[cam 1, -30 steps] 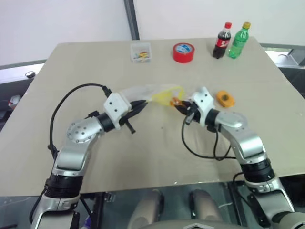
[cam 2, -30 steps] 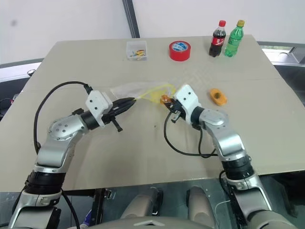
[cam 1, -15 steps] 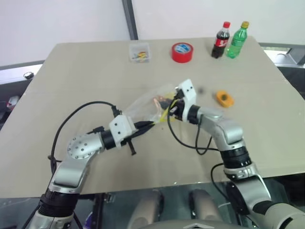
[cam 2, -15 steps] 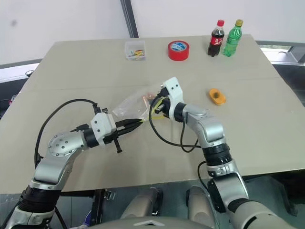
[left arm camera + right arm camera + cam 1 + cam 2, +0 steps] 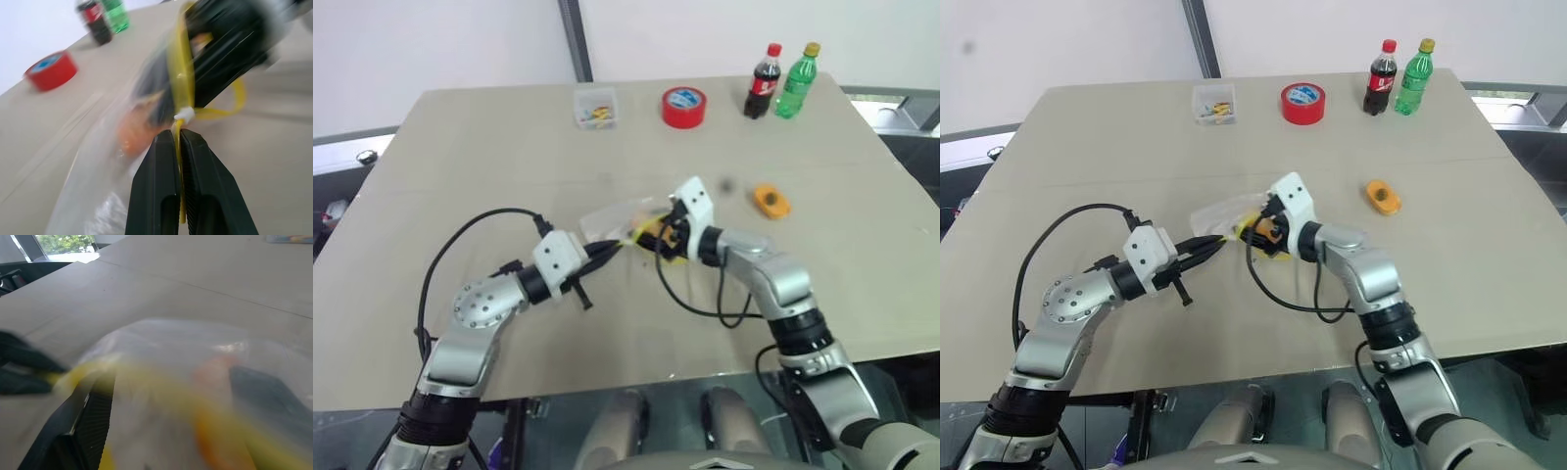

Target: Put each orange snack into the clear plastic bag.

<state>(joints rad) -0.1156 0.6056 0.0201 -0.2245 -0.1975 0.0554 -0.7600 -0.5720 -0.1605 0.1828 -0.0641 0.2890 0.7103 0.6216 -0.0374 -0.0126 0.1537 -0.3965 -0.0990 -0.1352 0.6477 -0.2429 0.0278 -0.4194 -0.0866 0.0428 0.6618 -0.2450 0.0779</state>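
Observation:
The clear plastic bag [image 5: 605,219] hangs just above the table's middle, with my left gripper [image 5: 618,249] shut on its yellow seal strip [image 5: 182,73]. My right gripper [image 5: 652,238] reaches into the bag's mouth from the right, and its fingers [image 5: 95,416] stand wide apart, open. One orange snack [image 5: 215,377] lies loose inside the bag between those fingers; from the left wrist it shows as an orange blur [image 5: 133,133] behind the plastic. The other orange snack [image 5: 771,201] lies on the table to the right of my right arm.
At the table's far edge stand a small clear box of coloured bits [image 5: 595,108], a red tape roll [image 5: 685,106], a cola bottle [image 5: 763,70] and a green bottle [image 5: 797,69]. Black cables loop from both wrists over the table.
My right gripper carried the snack left into the bag's mouth and has opened. The left gripper and the bag have sunk a little toward the table.

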